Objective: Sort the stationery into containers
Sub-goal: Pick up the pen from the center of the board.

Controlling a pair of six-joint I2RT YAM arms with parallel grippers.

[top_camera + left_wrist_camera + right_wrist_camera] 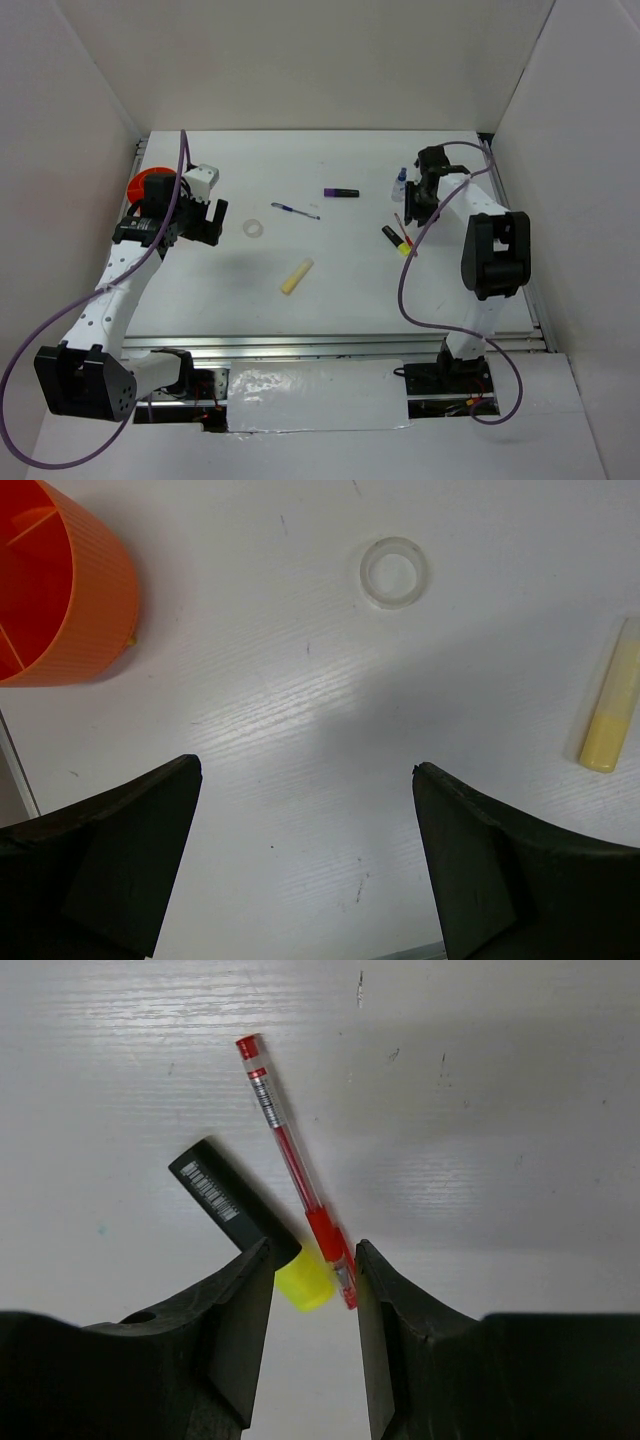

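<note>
My right gripper (313, 1252) stands partly open over the table, its fingertips straddling the yellow cap of the black-yellow highlighter (228, 1203) and the tip end of the red pen (288, 1150). The pen tip lies close against the right finger. Both items lie flat at the right (396, 240). My left gripper (305, 770) is wide open and holds nothing, beside the orange-red cup (75, 600) (150, 185). The white tape ring (395, 572) (254, 229) and pale yellow stick (612, 715) (296, 276) lie ahead of it. A blue pen (295, 210) and a purple marker (341, 192) lie mid-table, and a small bottle (400, 183) is beside my right gripper.
White walls enclose the table on three sides. A metal rail (330, 345) runs along the near edge in front of the arm bases. Purple cables loop off both arms. The cup sits close to the left wall.
</note>
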